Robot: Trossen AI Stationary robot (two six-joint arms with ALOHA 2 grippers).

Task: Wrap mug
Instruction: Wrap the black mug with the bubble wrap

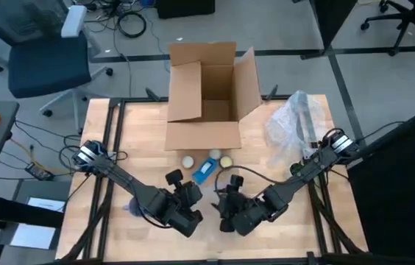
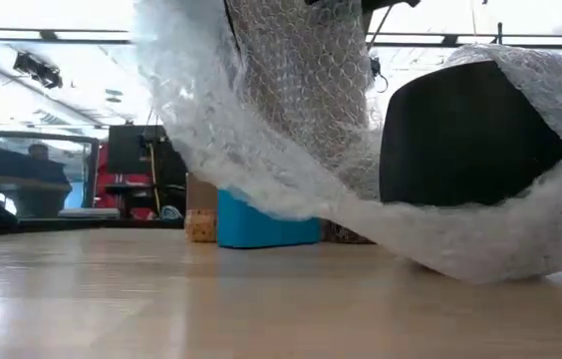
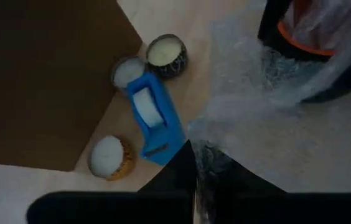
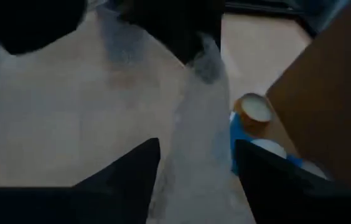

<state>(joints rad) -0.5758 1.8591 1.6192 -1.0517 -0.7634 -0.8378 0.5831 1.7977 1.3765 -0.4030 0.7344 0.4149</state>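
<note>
Clear bubble wrap (image 2: 291, 160) draped over a dark mug (image 2: 465, 135) at the table's front centre.
The sheet's free edge rises to the left gripper (image 3: 195, 163), whose fingers are pinched shut on it; the mug lies between both arms. The right gripper (image 4: 197, 163), just beside it, stands spread open with wrap running between its fingers, gripping nothing.
</note>
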